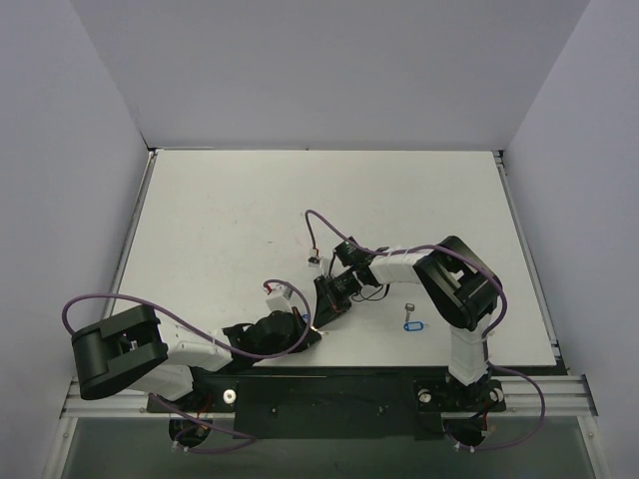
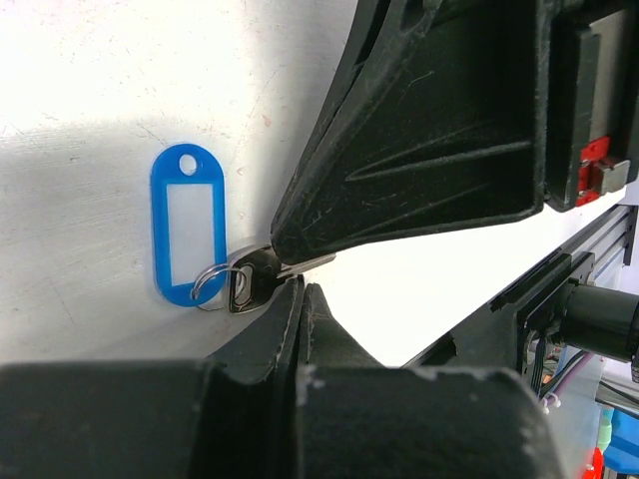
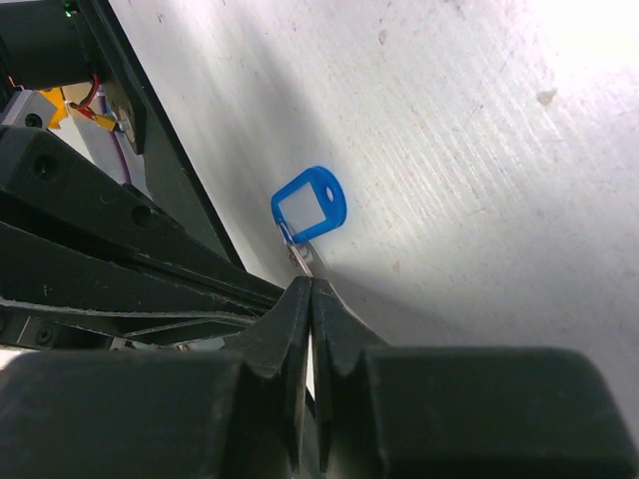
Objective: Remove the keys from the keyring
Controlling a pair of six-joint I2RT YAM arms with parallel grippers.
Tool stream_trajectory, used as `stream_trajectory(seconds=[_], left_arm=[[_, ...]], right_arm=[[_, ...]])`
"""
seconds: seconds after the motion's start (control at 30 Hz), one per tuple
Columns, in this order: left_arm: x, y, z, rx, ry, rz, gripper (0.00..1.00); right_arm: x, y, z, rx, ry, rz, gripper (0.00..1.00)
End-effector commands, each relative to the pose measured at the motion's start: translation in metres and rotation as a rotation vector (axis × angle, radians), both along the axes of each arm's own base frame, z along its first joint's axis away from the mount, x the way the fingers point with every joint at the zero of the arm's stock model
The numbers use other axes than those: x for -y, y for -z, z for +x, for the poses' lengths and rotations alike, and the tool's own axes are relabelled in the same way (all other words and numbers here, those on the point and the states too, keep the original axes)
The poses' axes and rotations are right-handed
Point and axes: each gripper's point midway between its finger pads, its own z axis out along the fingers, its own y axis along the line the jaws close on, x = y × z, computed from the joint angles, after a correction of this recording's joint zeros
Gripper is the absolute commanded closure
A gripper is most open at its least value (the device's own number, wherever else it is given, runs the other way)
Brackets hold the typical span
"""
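In the left wrist view the keyring's blue tag (image 2: 188, 225) with a white label window lies flat on the table. Its thin ring (image 2: 207, 283) links it to a dark key (image 2: 245, 282). My right gripper (image 2: 283, 246) is shut on the key's silvery blade. In the right wrist view the right gripper (image 3: 311, 284) pinches the key (image 3: 304, 259) just below the tag (image 3: 311, 205). My left gripper (image 2: 298, 289) is shut, tips against the key's head, with nothing seen between them. In the top view both grippers, the left (image 1: 316, 332) and the right (image 1: 324, 311), meet and hide this keyring.
Another blue tag with a ring (image 1: 411, 325) lies on the table right of the grippers, with a small grey key (image 1: 407, 310) just beyond it. The aluminium base rail (image 1: 329, 384) runs along the near edge. Grey walls enclose the table.
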Motion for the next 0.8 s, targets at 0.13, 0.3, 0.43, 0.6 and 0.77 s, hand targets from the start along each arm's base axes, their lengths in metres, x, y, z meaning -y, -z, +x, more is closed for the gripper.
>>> stream_trajectory(seconds=[0.13, 0.3, 0.43, 0.6, 0.77], left_arm=[[-0.007, 0.007, -0.004, -0.006, 0.030, 0.092, 1.00], [-0.005, -0.021, -0.009, 0.031, 0.052, 0.129, 1.00], [-0.012, -0.044, -0.012, 0.059, 0.053, 0.148, 1.00], [-0.028, -0.065, -0.008, 0.095, 0.023, 0.218, 1.00], [-0.050, -0.054, -0.013, 0.074, 0.007, 0.283, 1.00]], right_arm=[[0.004, 0.005, -0.001, 0.005, 0.002, -0.025, 1.00], [0.007, -0.004, 0.008, 0.049, 0.035, -0.027, 1.00], [0.006, -0.018, 0.015, 0.076, 0.055, -0.005, 1.00], [0.006, -0.030, 0.019, 0.109, 0.062, 0.000, 1.00], [0.009, -0.030, 0.021, 0.122, 0.080, -0.024, 0.97]])
